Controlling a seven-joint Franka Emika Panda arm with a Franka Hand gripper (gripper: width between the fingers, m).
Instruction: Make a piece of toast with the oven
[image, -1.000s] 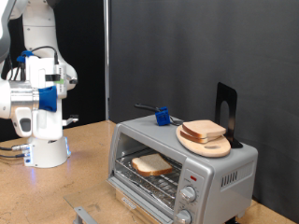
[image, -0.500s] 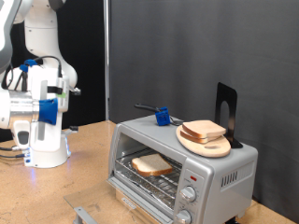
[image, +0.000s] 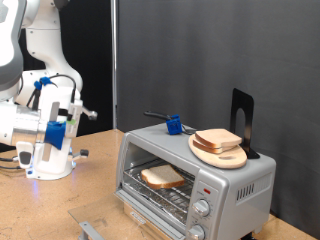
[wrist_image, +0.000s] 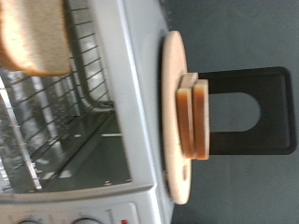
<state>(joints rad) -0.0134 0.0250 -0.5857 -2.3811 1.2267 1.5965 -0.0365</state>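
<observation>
While the piece of toast (image: 162, 177) lies in the oven (image: 200, 170), the end effector is open.

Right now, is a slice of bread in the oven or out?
In: one piece of toast lies on the wire rack inside the oven.

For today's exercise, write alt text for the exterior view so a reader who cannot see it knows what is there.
A silver toaster oven stands with its door open and a slice of bread on the wire rack inside. On its roof sit a round wooden plate with more bread, a blue clip and a black stand. The white robot arm is at the exterior view's left, away from the oven.
</observation>
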